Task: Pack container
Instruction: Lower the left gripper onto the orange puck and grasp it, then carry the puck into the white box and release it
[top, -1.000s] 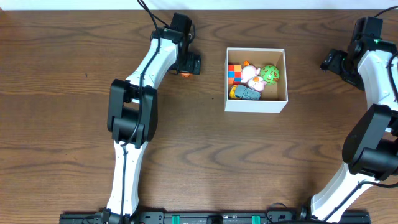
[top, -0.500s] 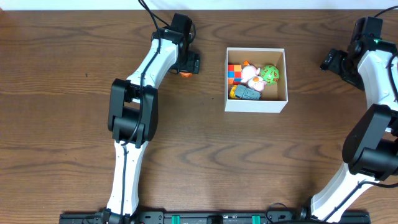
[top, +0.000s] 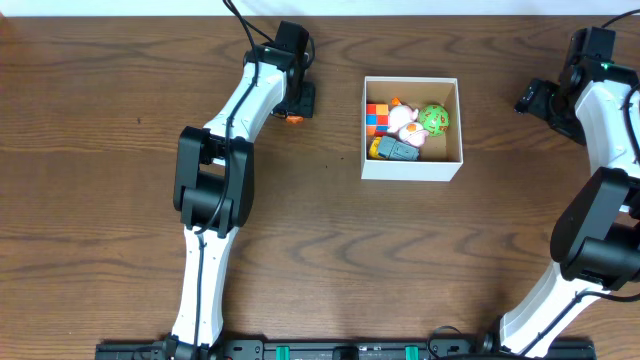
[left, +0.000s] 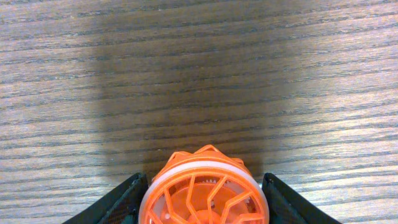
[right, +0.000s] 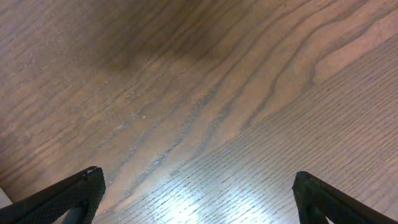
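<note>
Change: left gripper (top: 297, 104), upper centre-left of the overhead frame, looks narrower than a second ago. Its outline has drawn in around the orange toy (left: 205, 190).
Left pincer: closing on the orange toy, with a finger (left: 123, 202) beside each flank at the bottom centre of the wrist view.
Meaning: the grasp is still closing. The toy is not yet packed, so a lift and a carry rightward likely follow.
Place: container (top: 412, 168) sits upper centre-right of the overhead frame, well apart from the left gripper and unmoved.
Heading: its mouth faces straight up and its walls run parallel to the frame edges. It is square, so no long axis stands out.
Contents: coloured cube (top: 377, 117), pink figure (top: 405, 122), green ball (top: 434, 119), grey car (top: 398, 149).
Right pincer: right gripper (right: 196, 186) is spread wide over bare table (right: 199, 93), with nothing between the fingers.
</note>
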